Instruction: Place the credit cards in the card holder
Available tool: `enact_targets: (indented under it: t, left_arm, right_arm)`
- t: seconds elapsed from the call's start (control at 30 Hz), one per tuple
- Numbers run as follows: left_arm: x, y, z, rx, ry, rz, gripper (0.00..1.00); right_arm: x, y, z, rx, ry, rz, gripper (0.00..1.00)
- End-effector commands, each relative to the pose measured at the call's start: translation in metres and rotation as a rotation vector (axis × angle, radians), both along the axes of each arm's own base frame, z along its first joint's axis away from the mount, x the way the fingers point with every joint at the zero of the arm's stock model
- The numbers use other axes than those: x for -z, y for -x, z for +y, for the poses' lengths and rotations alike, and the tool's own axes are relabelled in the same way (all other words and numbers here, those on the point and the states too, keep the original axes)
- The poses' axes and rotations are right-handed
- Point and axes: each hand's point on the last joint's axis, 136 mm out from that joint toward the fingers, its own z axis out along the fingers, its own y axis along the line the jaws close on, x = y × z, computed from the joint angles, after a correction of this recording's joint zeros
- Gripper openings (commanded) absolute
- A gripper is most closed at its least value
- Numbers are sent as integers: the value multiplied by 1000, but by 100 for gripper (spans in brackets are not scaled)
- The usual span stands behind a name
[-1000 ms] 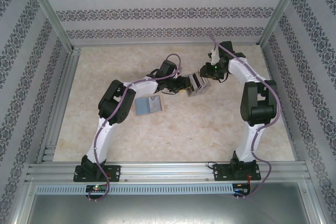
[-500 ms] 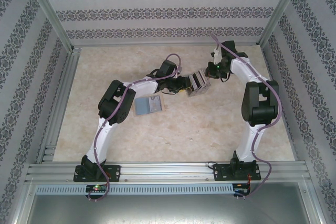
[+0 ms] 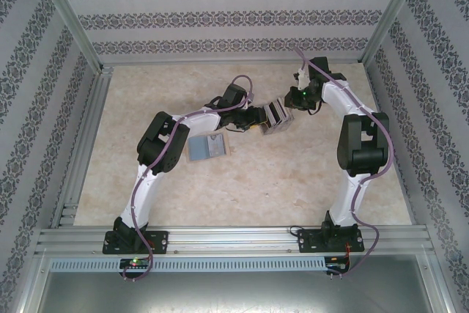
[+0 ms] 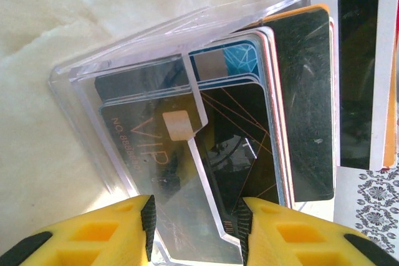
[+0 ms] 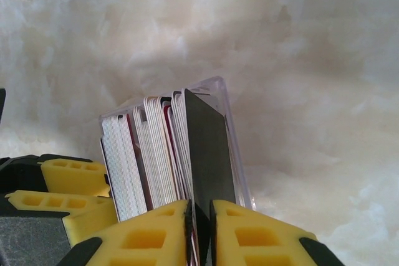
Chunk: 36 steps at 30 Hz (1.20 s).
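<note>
The left gripper pinches one end of the clear card holder, which sits just to 2 o'clock of the table's middle. The right gripper is closing on a dark card. Its long axis runs 6 to 12 o'clock in the wrist view, and its far end sits beside the stacked cards. The holder lies straight ahead, so the push probably follows the card's length. A loose card lies at 8 o'clock from the holder.
</note>
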Motion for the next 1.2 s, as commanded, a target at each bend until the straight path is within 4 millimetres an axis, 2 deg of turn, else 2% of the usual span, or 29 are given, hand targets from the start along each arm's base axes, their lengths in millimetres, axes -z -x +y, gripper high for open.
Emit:
enact_targets:
  t: [0.0, 0.17, 0.5, 0.87, 1.17]
  left_arm:
    - [-2, 7, -15, 34, 17, -1, 42]
    - [0, 8, -15, 36, 14, 2, 42]
    - [1, 8, -14, 35, 14, 2, 42]
    - [1, 8, -14, 34, 12, 4, 42]
    - [2, 8, -14, 33, 12, 3, 42]
  right_arm:
    - [-12, 4, 6, -11, -34, -15, 18]
    - [-17, 4, 5, -1, -55, -23, 23]
    - [-18, 4, 6, 5, -84, -22, 20]
    - [-20, 5, 4, 10, -102, -26, 23]
    - [-19, 5, 3, 13, -114, -22, 13]
